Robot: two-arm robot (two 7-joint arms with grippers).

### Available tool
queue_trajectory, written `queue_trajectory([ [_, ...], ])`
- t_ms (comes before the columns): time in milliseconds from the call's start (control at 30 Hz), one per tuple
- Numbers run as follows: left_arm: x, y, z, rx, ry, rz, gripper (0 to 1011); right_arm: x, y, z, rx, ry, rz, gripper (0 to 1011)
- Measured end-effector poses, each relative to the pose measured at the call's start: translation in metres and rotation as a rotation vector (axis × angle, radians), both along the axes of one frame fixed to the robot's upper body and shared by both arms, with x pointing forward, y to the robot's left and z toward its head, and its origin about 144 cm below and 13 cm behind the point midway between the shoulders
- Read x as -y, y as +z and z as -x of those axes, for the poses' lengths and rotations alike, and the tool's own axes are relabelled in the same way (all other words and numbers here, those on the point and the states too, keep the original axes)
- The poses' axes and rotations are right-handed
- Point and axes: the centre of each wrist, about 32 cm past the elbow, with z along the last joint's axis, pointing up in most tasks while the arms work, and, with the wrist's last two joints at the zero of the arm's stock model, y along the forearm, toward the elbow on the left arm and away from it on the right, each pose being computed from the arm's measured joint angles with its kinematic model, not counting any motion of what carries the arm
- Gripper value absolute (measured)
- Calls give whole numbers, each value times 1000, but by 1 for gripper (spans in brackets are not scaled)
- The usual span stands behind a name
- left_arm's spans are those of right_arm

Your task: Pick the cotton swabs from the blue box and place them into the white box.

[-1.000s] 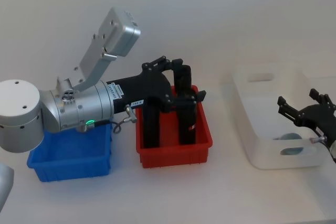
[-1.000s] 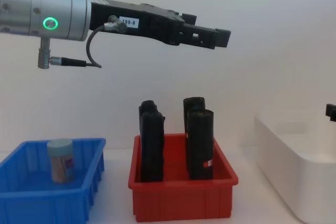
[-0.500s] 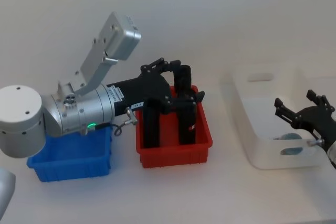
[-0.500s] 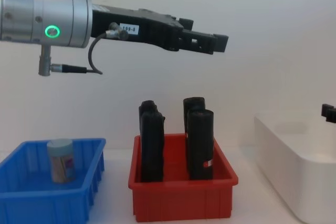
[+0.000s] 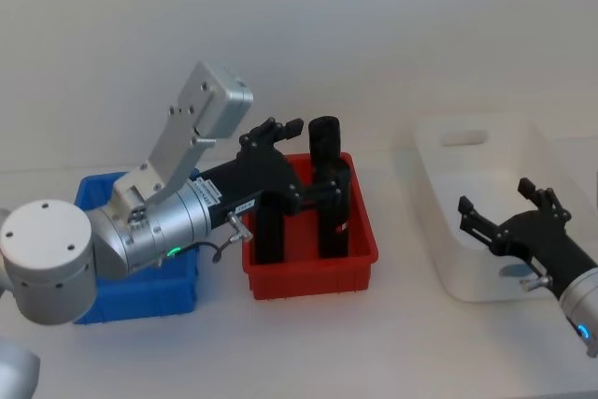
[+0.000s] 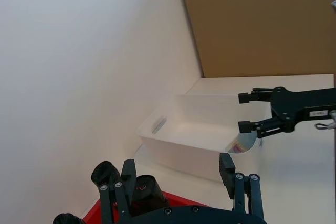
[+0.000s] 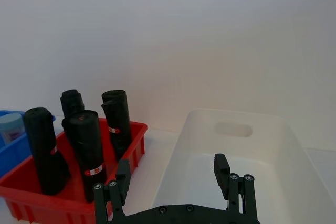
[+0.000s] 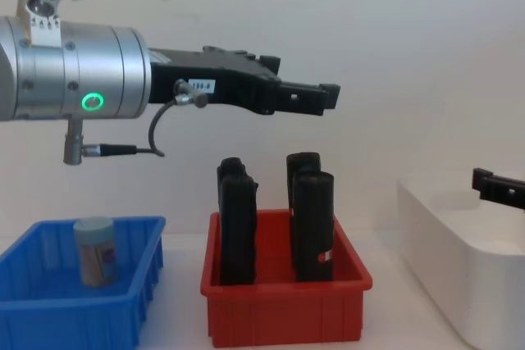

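"Where is the cotton swab jar (image 8: 94, 250)?"
"Upright in the blue box (image 8: 131, 309), at nine o'clock from the red bin (image 8: 283, 313) of black rolls (image 8: 312, 223)."
"And the hands?"
"Left hand (image 8: 324, 97) is spread wide and empty, high above the red bin. Right hand (image 5: 496, 197) gapes too, holding nothing, over the white box (image 8: 443, 260) at three o'clock."
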Motion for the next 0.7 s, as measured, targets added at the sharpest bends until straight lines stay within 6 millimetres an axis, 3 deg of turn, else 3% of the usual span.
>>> queue_trajectory([
  [367,6,-25,12,22,110,29,1004,-25,8,31,9,24,0,1002],
  [700,11,-46,24,39,204,56,1004,-33,11,43,11,30,-2,1002],
])
